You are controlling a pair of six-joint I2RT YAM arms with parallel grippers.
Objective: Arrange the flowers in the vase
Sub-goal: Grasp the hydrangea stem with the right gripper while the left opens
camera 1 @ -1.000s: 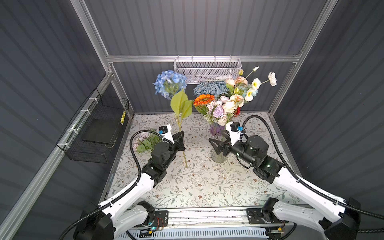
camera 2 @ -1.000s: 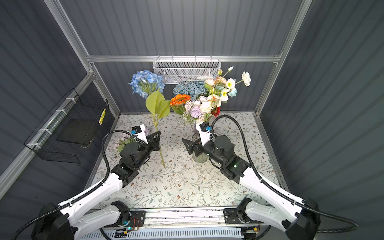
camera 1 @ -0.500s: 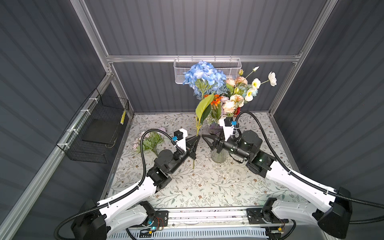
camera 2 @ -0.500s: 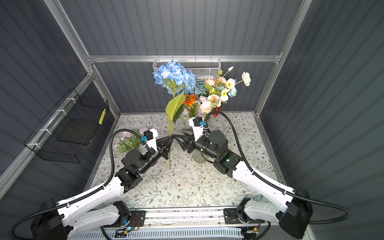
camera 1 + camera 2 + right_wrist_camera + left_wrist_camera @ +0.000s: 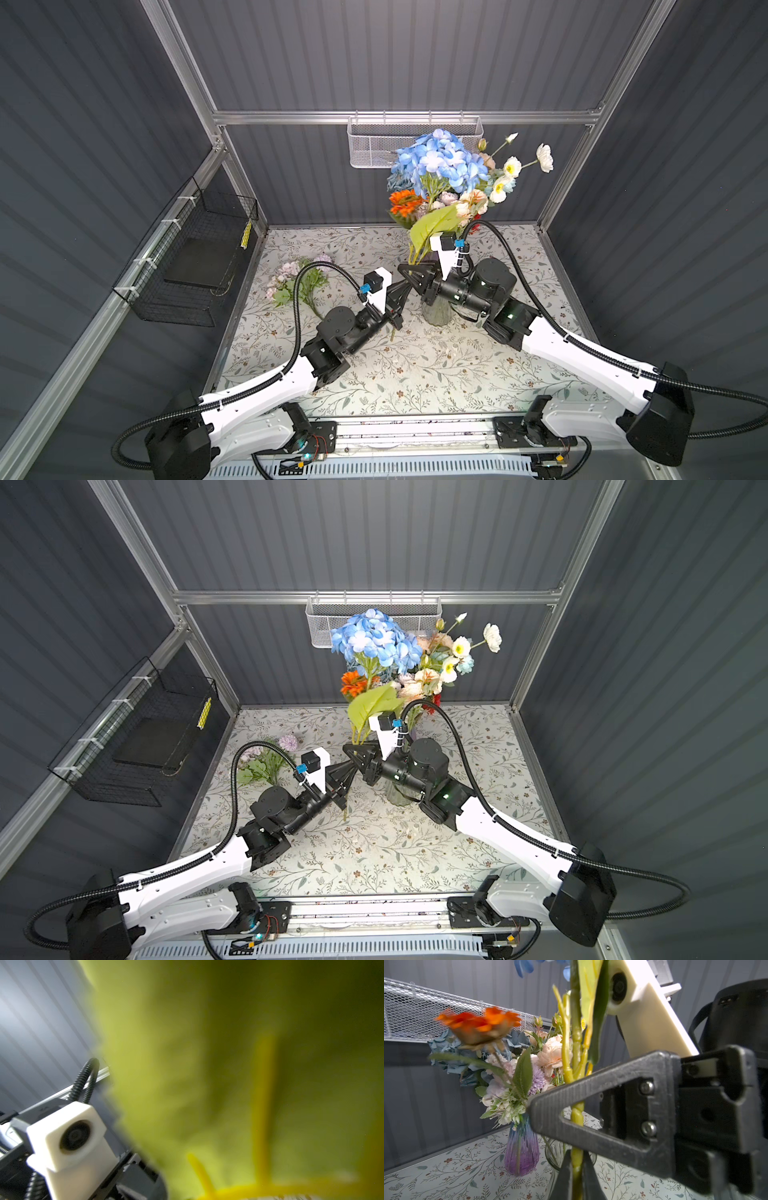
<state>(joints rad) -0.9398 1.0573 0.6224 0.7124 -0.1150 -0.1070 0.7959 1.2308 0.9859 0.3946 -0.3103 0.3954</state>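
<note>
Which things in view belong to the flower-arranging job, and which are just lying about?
Job:
- blue hydrangea, stem gripped by both the left gripper and the right gripper
- bouquet in the purple vase
- clear vase
- loose flower bunch, lying flat

Lying about:
- black wire basket on the side wall
- white mesh basket on the back rail

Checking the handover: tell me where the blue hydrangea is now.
In both top views the blue hydrangea stands mid-table, head before the white mesh basket, its stem gripped by the left gripper and the right gripper, just left of the clear vase.
</note>
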